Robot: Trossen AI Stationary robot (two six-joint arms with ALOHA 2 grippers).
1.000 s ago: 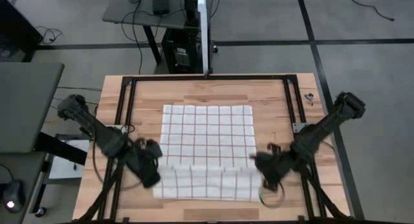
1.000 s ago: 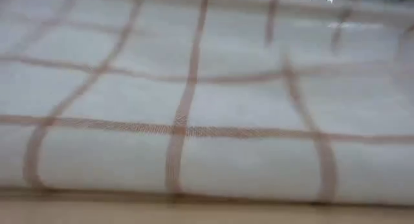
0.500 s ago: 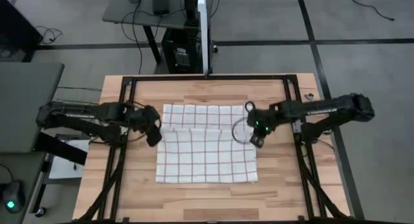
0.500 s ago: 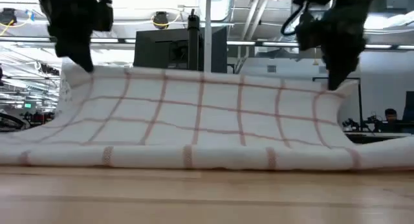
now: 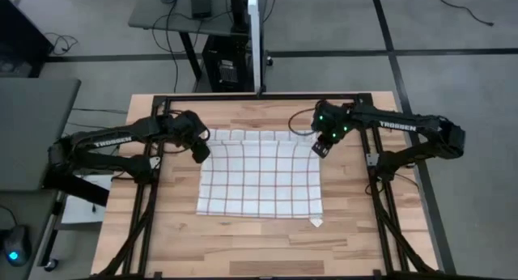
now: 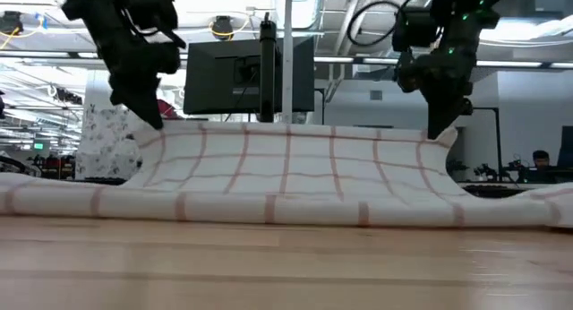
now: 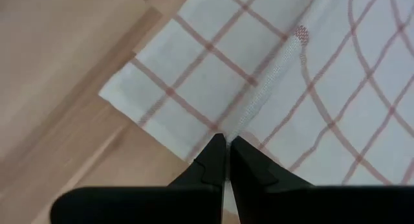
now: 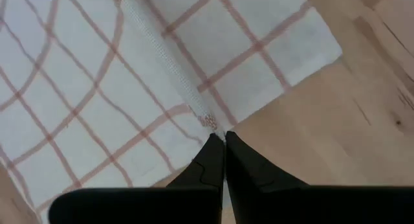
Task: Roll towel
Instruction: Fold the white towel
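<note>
The white towel (image 5: 259, 179) with reddish-brown grid lines lies in the middle of the wooden table, folded over on itself. Its fold lies toward the near edge (image 6: 286, 207). A small corner (image 5: 316, 222) pokes out at the near right. My left gripper (image 5: 200, 153) is shut on the upper layer's far-left end. My right gripper (image 5: 318, 148) is shut on its far-right end. Both hold that edge raised above the table (image 6: 286, 131). The lower layer's far corners rest flat on the wood (image 7: 139, 98) (image 8: 317, 46). My left gripper pinches the towel's hemmed edge (image 7: 240, 117) between its two shut fingers, coming from above and pointing down. That end is lifted clear (image 6: 166, 135); the cloth slopes down from it to the table. My right gripper pinches the hemmed edge (image 8: 206, 117) at the upper layer's right end between its two shut fingers, from above, pointing down. That end is lifted clear (image 6: 430, 142). The edge between the two grippers runs nearly straight, with a slight sag.
A black metal frame (image 5: 162, 110) borders the table's far and side edges. A small object (image 5: 387, 120) lies at the far right. Bare wood (image 5: 259, 248) lies along the near edge. Beyond the table stand a monitor (image 6: 242, 77) and a person (image 6: 540, 158).
Both grippers, shut on the towel's near edge, have lifted it and carried it toward the table's far edge. The near half has folded over the far half. The lower layer has stayed flat on the table.
</note>
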